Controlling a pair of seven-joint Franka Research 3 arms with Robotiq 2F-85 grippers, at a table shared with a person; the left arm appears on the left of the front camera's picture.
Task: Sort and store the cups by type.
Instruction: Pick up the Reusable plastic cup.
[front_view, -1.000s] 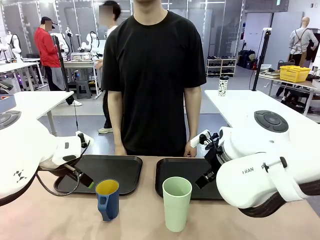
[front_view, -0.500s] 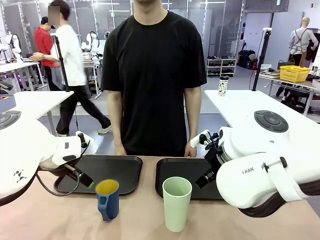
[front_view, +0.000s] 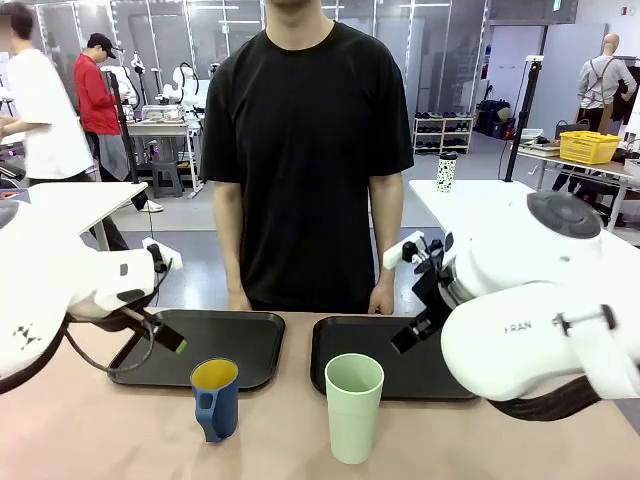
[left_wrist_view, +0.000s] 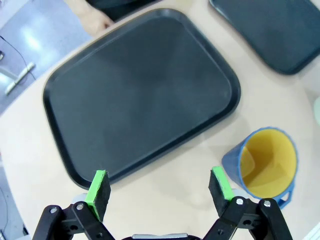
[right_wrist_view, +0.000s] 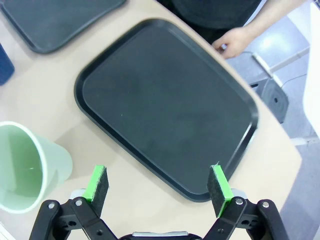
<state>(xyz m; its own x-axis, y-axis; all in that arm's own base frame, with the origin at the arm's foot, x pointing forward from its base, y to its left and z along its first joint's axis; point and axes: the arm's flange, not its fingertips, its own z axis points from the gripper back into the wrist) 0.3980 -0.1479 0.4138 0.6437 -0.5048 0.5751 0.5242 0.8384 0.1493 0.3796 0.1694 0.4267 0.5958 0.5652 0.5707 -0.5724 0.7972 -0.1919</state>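
Left end effector (left_wrist_view: 159, 181) and right end effector (right_wrist_view: 159, 176) are both hanging released and empty, so I am judging the sorting not yet begun. The blue mug (front_view: 216, 398) is standing on the bench (front_view: 280, 440) just near of the left tray (front_view: 225, 340), and the mint tumbler (front_view: 353, 405) is standing just near of the right tray (front_view: 345, 345). The right arm is hiding that tray's right end from me.

Spotted cup (front_view: 446, 172) on far white table (front_view: 478, 208)
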